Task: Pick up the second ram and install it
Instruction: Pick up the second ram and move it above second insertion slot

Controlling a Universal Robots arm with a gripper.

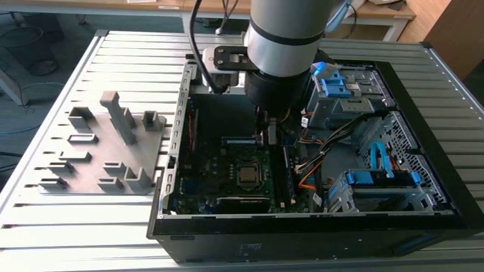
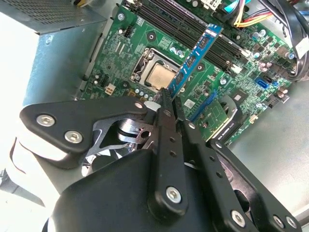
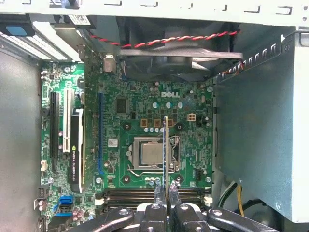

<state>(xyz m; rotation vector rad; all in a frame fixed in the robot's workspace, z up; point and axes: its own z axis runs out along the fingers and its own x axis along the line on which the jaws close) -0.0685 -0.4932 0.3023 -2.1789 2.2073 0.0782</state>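
Slatted metal table point(image 1: 60, 226) carries an open computer case point(image 1: 302, 235). The gripper point(image 2: 171, 99) hangs inside it above the motherboard point(image 3: 135, 92), jaws clamped on one end of the second ram point(image 2: 195, 63). The stick's long axis runs on from the jaws toward the memory slots point(image 3: 130, 195); it is judged not yet seated.
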